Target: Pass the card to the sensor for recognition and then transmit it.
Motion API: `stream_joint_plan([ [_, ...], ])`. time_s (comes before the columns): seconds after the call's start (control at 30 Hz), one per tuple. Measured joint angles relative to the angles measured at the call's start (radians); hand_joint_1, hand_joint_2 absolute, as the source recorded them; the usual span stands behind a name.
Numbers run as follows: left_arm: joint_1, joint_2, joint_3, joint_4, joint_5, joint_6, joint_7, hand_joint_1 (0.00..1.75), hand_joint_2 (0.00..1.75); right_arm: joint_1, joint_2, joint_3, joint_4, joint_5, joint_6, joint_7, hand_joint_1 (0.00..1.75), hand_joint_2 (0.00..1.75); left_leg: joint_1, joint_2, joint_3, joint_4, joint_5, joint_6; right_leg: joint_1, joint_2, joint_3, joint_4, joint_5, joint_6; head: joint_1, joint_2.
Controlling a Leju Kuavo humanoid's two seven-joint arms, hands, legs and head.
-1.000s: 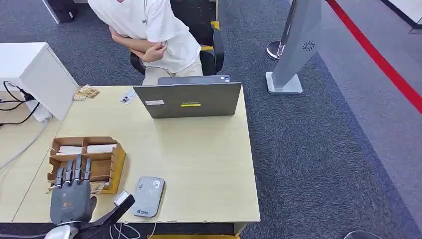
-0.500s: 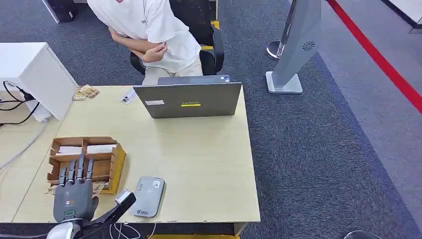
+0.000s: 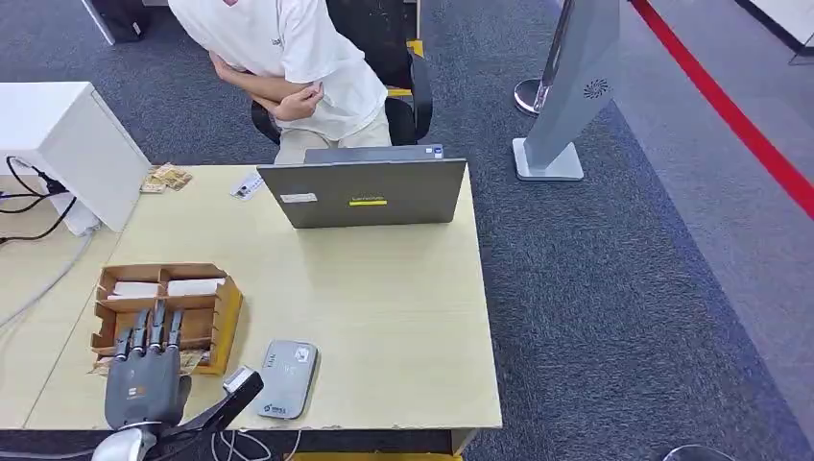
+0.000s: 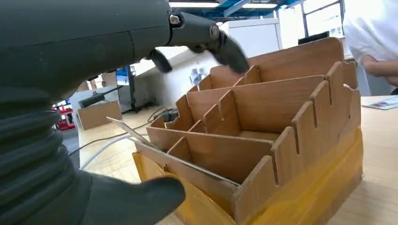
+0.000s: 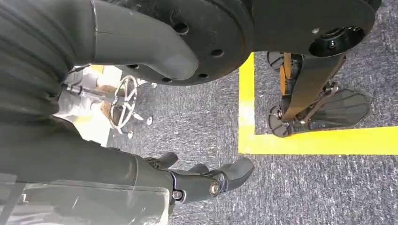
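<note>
A pale wooden table (image 3: 384,307) fills the middle of the head view, with a grey laptop (image 3: 363,190) open near its far edge and a person in a white shirt (image 3: 288,58) seated behind it, arms folded. A white box (image 3: 67,144) stands at the table's far left corner, black cables trailing beside it. Nearer the robot sits a cardboard organiser (image 3: 168,312) with several compartments; white cards (image 3: 192,286) lie in its far compartments. The left hand (image 3: 144,370) hovers over the organiser's near edge, fingers straight and spread, holding nothing — the left wrist view shows its fingers (image 4: 206,37) reaching above the organiser's notched dividers (image 4: 291,140), apart from them, with the thumb low by the box's near corner. Just to the right of the organiser, close to the table's near edge, lies the flat grey sensor (image 3: 286,377). A small card (image 3: 247,184) rests beside the laptop's left end, and some small brownish items lie farther left. The right hand (image 5: 197,180) hangs beside the robot's body above grey carpet, fingers loosely curved and parted, with nothing in them.
</note>
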Motion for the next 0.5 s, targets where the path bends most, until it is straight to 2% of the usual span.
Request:
stream_joint_plan([
  [0.33,0.000,0.001,0.000,0.002,0.046,-0.023,-0.028,1.75,1.75,0.000,0.000,-0.003,-0.001,0.012,0.002,-0.003,0.00,1.75,0.000,0.000,0.000,0.000,0.000,0.000,0.000,0.000,0.000,0.000,0.000,0.000,0.000,0.000],
  [0.5,0.000,0.003,0.000,0.010,0.069,-0.043,-0.041,1.75,1.75,0.001,0.000,-0.009,-0.001,0.018,-0.003,0.028,0.00,1.75,0.000,0.000,0.000,0.000,0.000,0.000,0.000,0.000,0.000,0.000,0.000,0.000,0.000,0.000],
])
